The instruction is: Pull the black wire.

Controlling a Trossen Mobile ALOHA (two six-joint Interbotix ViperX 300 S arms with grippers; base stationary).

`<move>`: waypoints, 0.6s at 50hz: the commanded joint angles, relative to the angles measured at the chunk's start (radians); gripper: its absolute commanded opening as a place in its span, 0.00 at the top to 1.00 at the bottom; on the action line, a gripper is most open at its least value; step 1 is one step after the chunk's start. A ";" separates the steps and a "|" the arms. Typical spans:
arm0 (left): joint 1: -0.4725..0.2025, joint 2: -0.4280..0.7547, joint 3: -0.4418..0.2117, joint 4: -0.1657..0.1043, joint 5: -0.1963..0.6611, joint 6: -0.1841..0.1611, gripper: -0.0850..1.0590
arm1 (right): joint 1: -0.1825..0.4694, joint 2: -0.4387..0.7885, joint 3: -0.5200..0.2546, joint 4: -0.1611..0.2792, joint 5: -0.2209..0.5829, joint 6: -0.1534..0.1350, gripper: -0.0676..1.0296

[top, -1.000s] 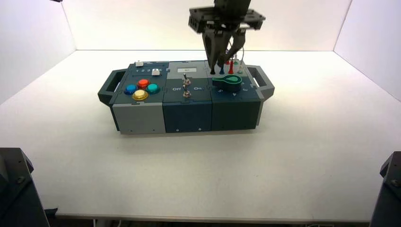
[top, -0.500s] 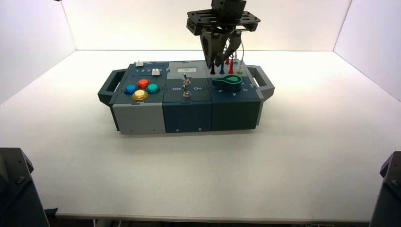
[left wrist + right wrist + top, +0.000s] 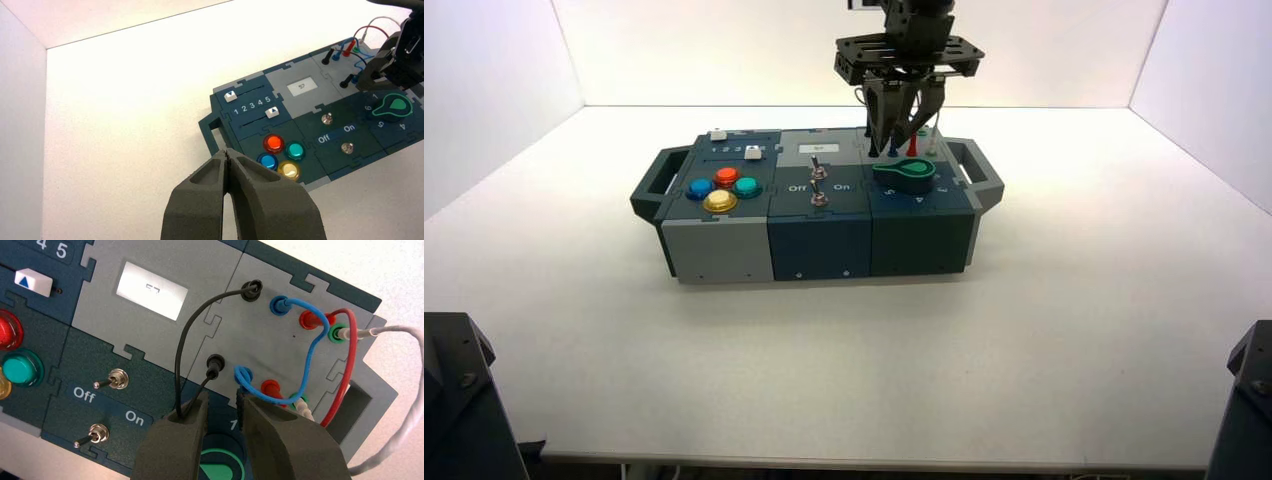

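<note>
Left gripper (image 3: 226, 154) idle at the box's (image 3: 819, 248) left, jaws closed, probably to keep clear. Right gripper (image 3: 222, 396) above the sockets, jaws open, apparently to take a plug (image 3: 213, 368) of the black wire (image 3: 178, 360), both ends seated.

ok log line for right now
right gripper: open, above box's far right | black wire: both plugs in | left gripper: idle
</note>
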 commanded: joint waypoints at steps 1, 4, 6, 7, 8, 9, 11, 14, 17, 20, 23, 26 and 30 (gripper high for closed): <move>0.011 0.006 -0.035 0.003 -0.011 0.006 0.95 | 0.000 -0.018 -0.046 0.006 0.002 -0.002 0.65; 0.011 0.008 -0.035 0.003 -0.012 0.006 0.95 | 0.000 -0.020 -0.054 0.008 0.005 0.000 0.65; 0.012 0.008 -0.035 0.003 -0.014 0.006 0.95 | 0.000 -0.018 -0.060 0.009 0.012 0.000 0.65; 0.011 0.008 -0.035 0.003 -0.014 0.008 0.95 | 0.000 -0.018 -0.063 0.011 0.018 0.000 0.65; 0.012 0.008 -0.035 0.003 -0.015 0.008 0.95 | 0.000 -0.017 -0.067 0.012 0.023 0.000 0.65; 0.011 0.008 -0.035 0.003 -0.017 0.008 0.95 | 0.002 -0.018 -0.069 0.015 0.026 0.000 0.65; 0.011 0.009 -0.035 0.003 -0.018 0.008 0.95 | 0.006 -0.020 -0.071 0.017 0.026 0.000 0.65; 0.012 0.009 -0.035 0.003 -0.020 0.009 0.95 | 0.009 -0.021 -0.075 0.018 0.029 0.003 0.65; 0.012 0.011 -0.035 0.003 -0.021 0.009 0.95 | 0.011 -0.021 -0.081 0.020 0.032 0.003 0.65; 0.011 0.012 -0.035 0.003 -0.023 0.009 0.95 | 0.012 -0.021 -0.087 0.021 0.034 0.003 0.65; 0.012 0.012 -0.035 0.003 -0.025 0.009 0.95 | 0.014 -0.020 -0.091 0.021 0.034 0.003 0.65; 0.012 0.012 -0.035 0.003 -0.026 0.011 0.95 | 0.012 -0.017 -0.094 0.023 0.035 0.003 0.65; 0.012 0.012 -0.035 0.003 -0.028 0.011 0.95 | 0.014 -0.011 -0.095 0.023 0.035 0.005 0.65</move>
